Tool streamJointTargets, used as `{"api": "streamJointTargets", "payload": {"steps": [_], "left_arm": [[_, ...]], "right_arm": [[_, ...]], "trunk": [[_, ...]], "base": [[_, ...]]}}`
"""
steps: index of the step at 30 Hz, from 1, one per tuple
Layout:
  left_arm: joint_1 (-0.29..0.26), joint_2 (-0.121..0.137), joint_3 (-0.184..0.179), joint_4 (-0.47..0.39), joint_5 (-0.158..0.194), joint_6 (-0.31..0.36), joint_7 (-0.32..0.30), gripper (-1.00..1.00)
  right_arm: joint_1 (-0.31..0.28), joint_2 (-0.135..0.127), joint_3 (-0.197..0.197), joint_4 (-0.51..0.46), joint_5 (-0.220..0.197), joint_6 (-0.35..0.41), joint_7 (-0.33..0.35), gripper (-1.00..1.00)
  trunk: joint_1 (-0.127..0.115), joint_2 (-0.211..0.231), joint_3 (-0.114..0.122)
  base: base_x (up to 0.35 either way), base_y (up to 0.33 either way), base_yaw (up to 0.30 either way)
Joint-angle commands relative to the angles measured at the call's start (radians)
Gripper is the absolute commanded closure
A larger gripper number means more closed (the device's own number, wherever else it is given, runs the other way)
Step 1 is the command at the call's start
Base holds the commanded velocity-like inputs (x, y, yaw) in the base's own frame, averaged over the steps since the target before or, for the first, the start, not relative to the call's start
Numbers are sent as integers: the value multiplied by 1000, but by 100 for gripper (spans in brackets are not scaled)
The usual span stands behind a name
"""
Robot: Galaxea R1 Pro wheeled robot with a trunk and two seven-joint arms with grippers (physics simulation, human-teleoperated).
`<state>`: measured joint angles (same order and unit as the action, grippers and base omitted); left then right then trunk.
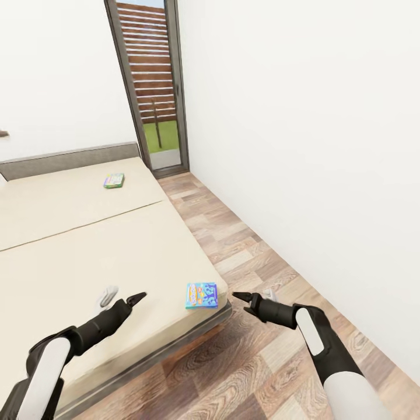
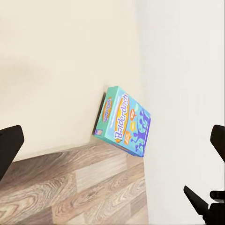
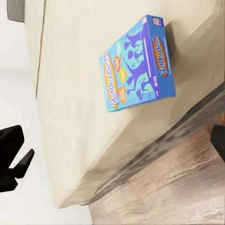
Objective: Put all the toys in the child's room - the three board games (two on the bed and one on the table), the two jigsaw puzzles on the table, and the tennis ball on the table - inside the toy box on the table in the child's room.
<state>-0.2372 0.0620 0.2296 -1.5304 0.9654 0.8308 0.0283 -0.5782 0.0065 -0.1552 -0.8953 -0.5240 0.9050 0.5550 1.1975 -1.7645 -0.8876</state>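
Both grippers' fingers spread wide flank the blue board game (image 1: 202, 295), lying flat at the bed (image 1: 87, 245) corner.

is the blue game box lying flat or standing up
Lying flat: the blue game box rests face-up on the bed, at its corner.

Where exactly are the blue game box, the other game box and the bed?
blue game box (image 1: 202, 295), head view, its lid.
other game box (image 1: 114, 181), head view, its lid.
bed (image 1: 87, 245), head view, bare mattress.
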Motion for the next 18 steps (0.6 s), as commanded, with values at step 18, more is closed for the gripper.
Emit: {"api": "streamJointTargets", "payload": {"steps": [18], "left_arm": [[-34,-1,-2,-24,119,158,-5,-100]], "right_arm": [[-66,-22,-1,159,-140,-102,71,-100]], "trunk": [[27,-49,-23]], "base": [[0,0,0]]}}
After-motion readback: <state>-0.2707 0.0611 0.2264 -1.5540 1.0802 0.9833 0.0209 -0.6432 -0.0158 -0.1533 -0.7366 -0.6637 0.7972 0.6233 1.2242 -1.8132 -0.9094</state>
